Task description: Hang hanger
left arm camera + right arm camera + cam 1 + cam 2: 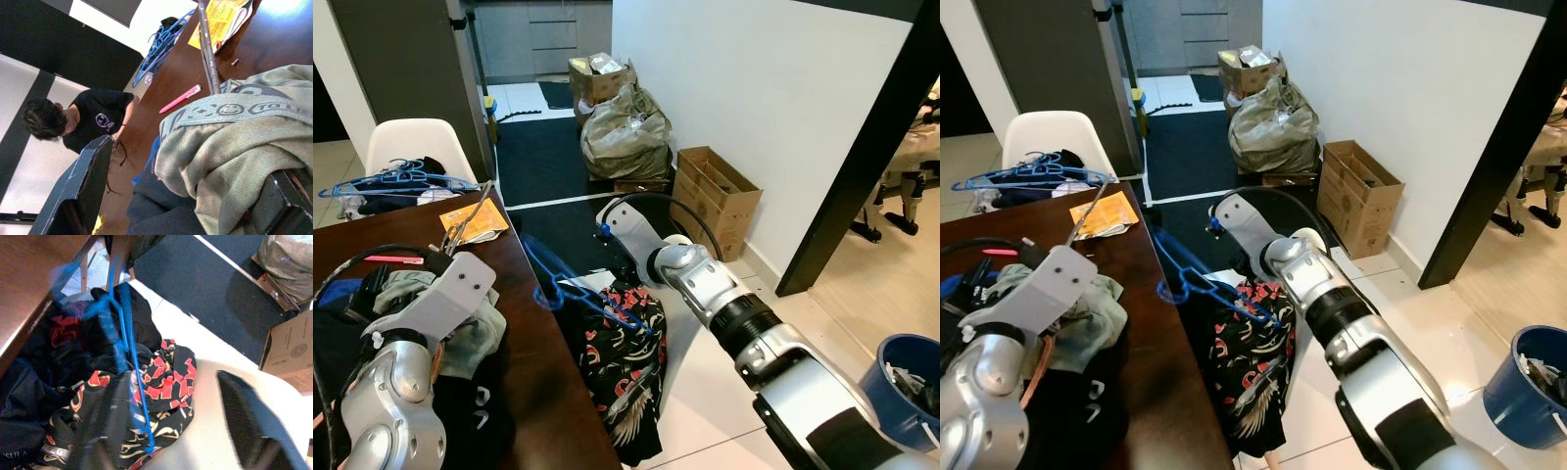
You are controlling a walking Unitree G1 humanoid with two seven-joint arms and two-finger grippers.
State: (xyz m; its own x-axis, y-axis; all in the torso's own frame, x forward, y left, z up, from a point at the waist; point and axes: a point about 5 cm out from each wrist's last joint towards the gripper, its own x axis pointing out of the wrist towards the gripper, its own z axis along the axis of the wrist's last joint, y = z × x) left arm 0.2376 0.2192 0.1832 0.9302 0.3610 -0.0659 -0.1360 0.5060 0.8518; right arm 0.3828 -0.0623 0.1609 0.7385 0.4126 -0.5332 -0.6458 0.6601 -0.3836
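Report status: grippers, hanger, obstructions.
Right gripper low beside table edge, blue hanger clear of the fingers. Left gripper open over grey garment. Patterned shirt lies on white chair.

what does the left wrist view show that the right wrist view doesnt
Left wrist view: a grey-green garment, a pink pen, a yellow booklet, spare blue hangers and a person in a black shirt.

Right wrist view: a blue hanger above a black and red patterned shirt, and a cardboard box.

Both: the brown table.
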